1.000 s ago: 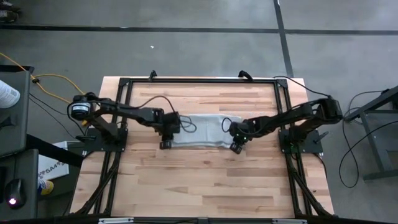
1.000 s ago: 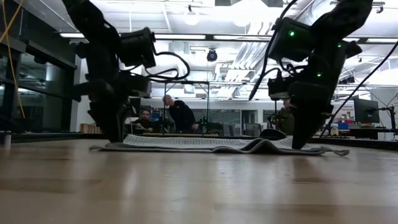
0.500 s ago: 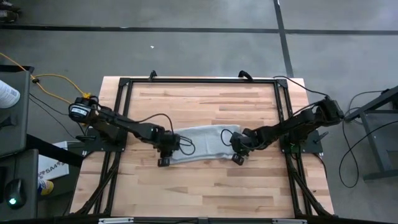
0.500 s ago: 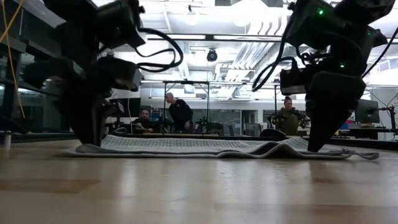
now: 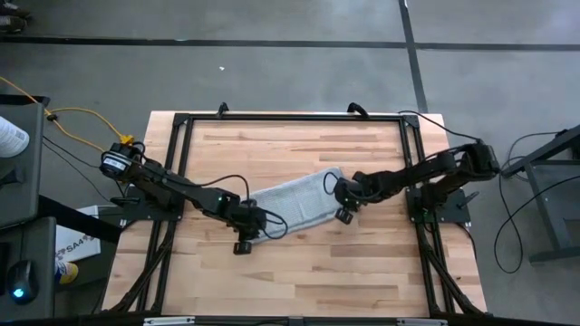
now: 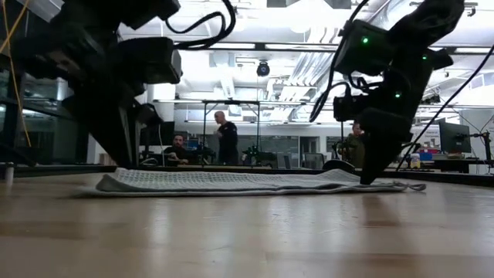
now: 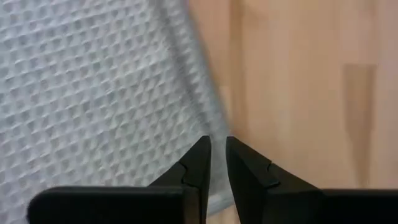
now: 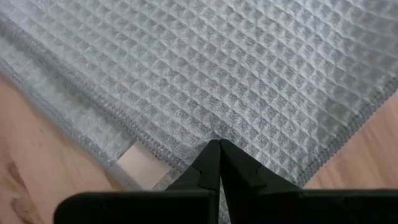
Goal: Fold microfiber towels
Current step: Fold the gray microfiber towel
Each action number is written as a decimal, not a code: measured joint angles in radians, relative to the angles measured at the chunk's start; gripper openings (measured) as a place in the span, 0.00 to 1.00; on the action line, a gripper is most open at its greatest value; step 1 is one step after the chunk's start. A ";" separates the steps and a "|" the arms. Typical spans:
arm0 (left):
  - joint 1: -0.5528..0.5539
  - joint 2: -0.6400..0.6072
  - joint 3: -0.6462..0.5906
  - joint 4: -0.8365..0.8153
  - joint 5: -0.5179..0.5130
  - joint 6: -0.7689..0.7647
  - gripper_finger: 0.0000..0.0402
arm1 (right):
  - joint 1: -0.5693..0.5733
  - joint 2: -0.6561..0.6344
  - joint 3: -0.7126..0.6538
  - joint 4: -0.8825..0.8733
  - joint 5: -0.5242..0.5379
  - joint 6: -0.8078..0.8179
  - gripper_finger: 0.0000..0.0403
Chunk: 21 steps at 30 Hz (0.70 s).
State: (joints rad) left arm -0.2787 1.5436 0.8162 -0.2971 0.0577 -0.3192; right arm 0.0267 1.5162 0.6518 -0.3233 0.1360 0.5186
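The microfiber towel (image 5: 294,201), light grey-blue with a waffle weave, lies flat on the wooden table, slanting from near left to far right. The low view shows the towel (image 6: 231,182) as a thin strip on the wood. My left gripper (image 5: 245,235) is at its near-left end, shut on the towel's edge (image 7: 217,152). My right gripper (image 5: 342,205) is at the far-right end, its fingers shut together on the cloth (image 8: 219,144). My left gripper pinches the towel's side edge (image 7: 210,127) between its two fingertips, coming from above and slanting down. One layer or several, I cannot tell. The towel lies on the table there. My right gripper has its shut fingertips on the towel's top face (image 8: 214,132), a little in from the hemmed edge, coming from above. A small pucker sits at the tips. The cloth around them lies flat on the table.
A black metal frame (image 5: 290,118) runs around the table's far part and sides. A pale label tab (image 8: 138,163) sticks out at the towel's hem. Bare wood (image 5: 299,272) lies toward the near edge. People (image 6: 226,139) stand in the room behind.
My left gripper has gone toward the table's near edge, dragging the towel's left end with it. The towel, which lay left to right, now slants; its right end under my right gripper has stayed in place. The hump beside my right gripper has flattened out.
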 joint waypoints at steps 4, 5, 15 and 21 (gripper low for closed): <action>0.003 0.000 0.000 -0.039 -0.087 0.033 0.06 | -0.016 0.000 0.000 0.002 -0.029 -0.008 0.01; 0.003 -0.001 0.000 -0.043 -0.096 0.047 0.04 | -0.016 0.000 0.000 0.003 -0.031 -0.013 0.01; 0.003 0.026 0.002 -0.140 -0.113 0.115 0.01 | -0.014 0.000 0.000 0.028 -0.050 -0.020 0.01; 0.003 0.061 0.006 -0.135 -0.113 0.158 0.00 | -0.017 0.000 0.000 0.032 -0.056 -0.031 0.01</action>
State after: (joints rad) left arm -0.2752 1.6045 0.8223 -0.4322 -0.0551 -0.1617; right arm 0.0092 1.5162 0.6521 -0.2916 0.0797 0.4872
